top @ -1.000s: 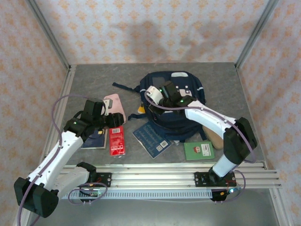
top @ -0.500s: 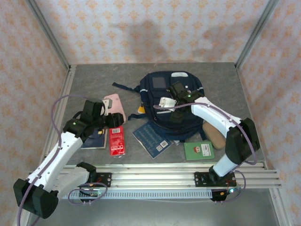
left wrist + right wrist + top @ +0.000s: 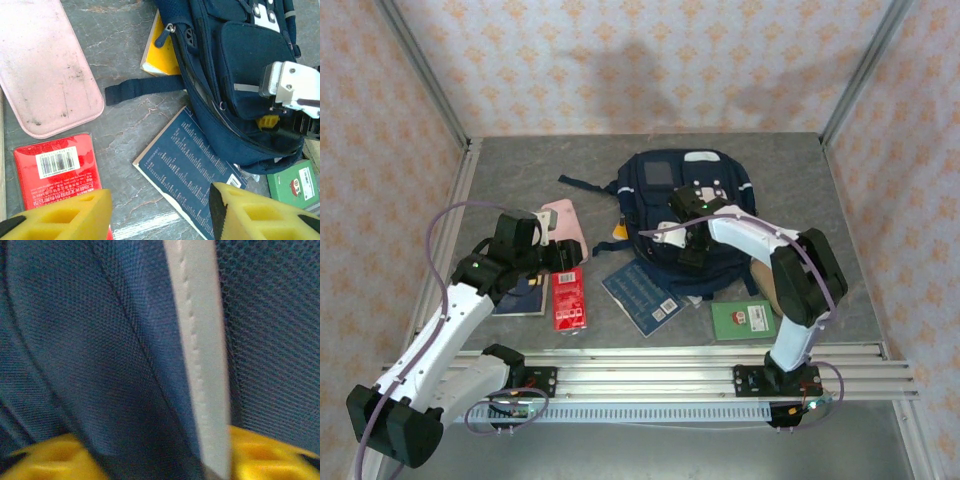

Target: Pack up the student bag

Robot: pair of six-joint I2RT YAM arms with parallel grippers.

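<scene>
The navy student bag (image 3: 692, 195) lies flat at the table's middle, its white patches and light stripe facing up. My right gripper (image 3: 688, 252) presses down on the bag's near front pocket. In the right wrist view its yellow fingers (image 3: 47, 460) stand wide apart, with blue fabric and the white stripe (image 3: 200, 350) bulging between them. The left wrist view shows the bag (image 3: 235, 75) with the right gripper's white body on it. My left gripper (image 3: 568, 258) hovers open over the bare table between the red book and the blue book, its fingers (image 3: 55, 217) holding nothing.
A blue book (image 3: 192, 175) lies against the bag's near edge, and a green booklet (image 3: 743, 320) sits to its right. A red book (image 3: 55, 165) and a pink pouch (image 3: 45, 65) lie to the left. A yellow book (image 3: 160, 55) pokes out from under the bag. A dark strap (image 3: 142, 87) trails left.
My right gripper has swung from the bag's left upper part down and right onto its near front pocket. The left arm has barely moved.
</scene>
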